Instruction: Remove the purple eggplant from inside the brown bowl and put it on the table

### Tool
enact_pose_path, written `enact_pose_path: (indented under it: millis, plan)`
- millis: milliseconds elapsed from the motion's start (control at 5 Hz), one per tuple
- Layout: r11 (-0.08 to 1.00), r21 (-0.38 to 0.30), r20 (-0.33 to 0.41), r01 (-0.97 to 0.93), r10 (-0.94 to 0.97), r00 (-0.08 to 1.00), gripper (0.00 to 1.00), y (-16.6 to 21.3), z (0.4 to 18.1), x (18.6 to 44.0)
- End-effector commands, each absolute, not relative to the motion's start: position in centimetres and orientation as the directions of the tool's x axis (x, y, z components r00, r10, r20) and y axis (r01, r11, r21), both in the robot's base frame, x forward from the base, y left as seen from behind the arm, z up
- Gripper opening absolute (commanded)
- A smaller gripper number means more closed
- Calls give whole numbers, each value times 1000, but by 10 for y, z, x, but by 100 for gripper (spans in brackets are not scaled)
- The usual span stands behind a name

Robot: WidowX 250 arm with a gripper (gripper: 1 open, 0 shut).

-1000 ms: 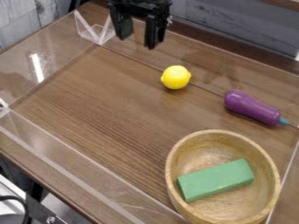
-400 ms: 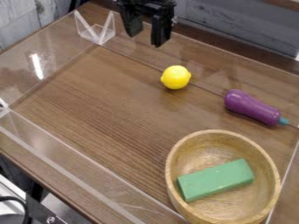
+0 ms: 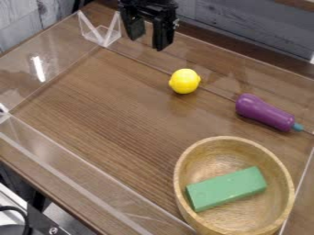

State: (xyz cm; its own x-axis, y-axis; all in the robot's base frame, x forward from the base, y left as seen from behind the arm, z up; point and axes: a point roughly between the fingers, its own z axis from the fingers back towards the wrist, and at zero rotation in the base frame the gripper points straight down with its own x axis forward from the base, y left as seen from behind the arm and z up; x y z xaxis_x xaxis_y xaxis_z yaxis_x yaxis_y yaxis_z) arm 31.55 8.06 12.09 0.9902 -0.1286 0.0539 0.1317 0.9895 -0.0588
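The purple eggplant (image 3: 263, 111) lies on the table (image 3: 110, 101) near the right wall, its thin stem tip pointing right. It is outside the brown bowl (image 3: 193, 166), which sits at the front right and holds a green block (image 3: 226, 189). My gripper (image 3: 146, 37) hangs at the back of the table, fingers pointing down and open, with nothing between them. It is far from both the eggplant and the bowl.
A yellow ball (image 3: 185, 81) rests on the tabletop in front of and to the right of the gripper. Low clear acrylic walls (image 3: 43, 69) edge the table, with a clear triangular piece (image 3: 98, 30) at the back left.
The gripper has shifted only slightly at the back of the table and stays open. The eggplant, ball, bowl and block have not moved.
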Motion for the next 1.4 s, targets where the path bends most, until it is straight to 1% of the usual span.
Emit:
enact_pose_path:
  millis: [0, 400, 600, 1000, 1200]
  plan:
    - [990, -37, 112, 137, -132, 985, 100, 85, 134, 325]
    - [986, -52, 107, 161, -154, 982, 100, 76, 125, 330]
    - [984, -56, 111, 171, -165, 980, 100, 74, 127, 327]
    - [982, -67, 98, 176, -169, 981, 100, 72, 120, 325]
    - [978, -73, 101, 193, -185, 977, 100, 62, 120, 323]
